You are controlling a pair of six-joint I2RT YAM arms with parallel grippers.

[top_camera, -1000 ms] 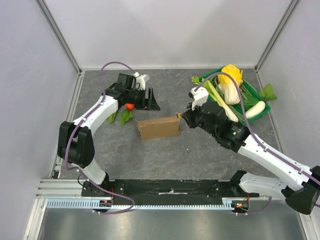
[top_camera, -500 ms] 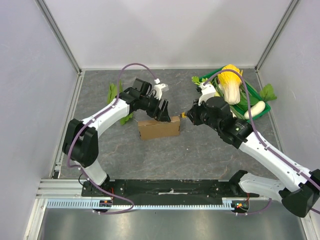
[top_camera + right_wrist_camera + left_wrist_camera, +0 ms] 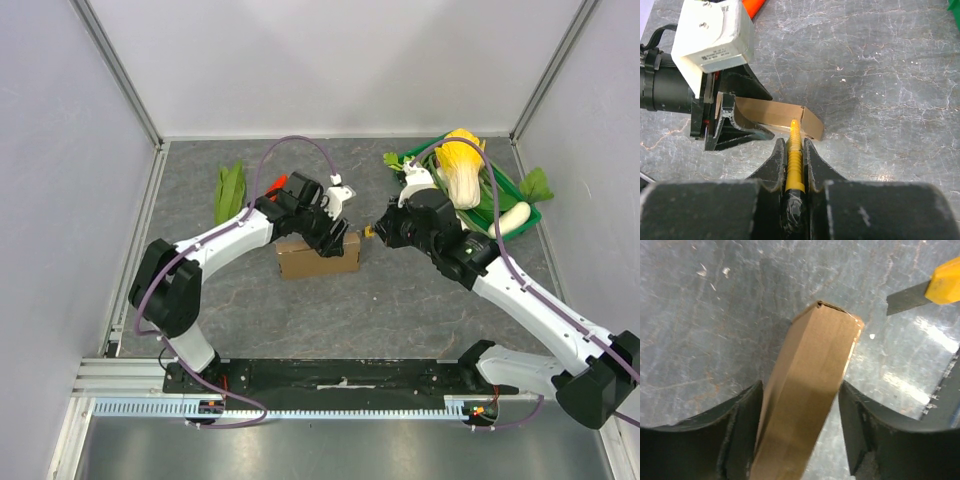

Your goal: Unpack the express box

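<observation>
Express box (image 3: 318,256) lies lengthwise left-right. We see left gripper (image 3: 800,386) straddling it, clamp unclear; right gripper (image 3: 794,143), clenched on yellow cutter (image 3: 945,280), just off its right end.

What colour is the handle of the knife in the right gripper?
Yellow. The knife shows best in the right wrist view.

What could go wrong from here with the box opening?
1. The knife in the right gripper points at the express box end, near the left fingers; a slip could strike them.
2. The left gripper straddles the box, but a firm clamp isn't clear; the knife's push might slide it.
</observation>
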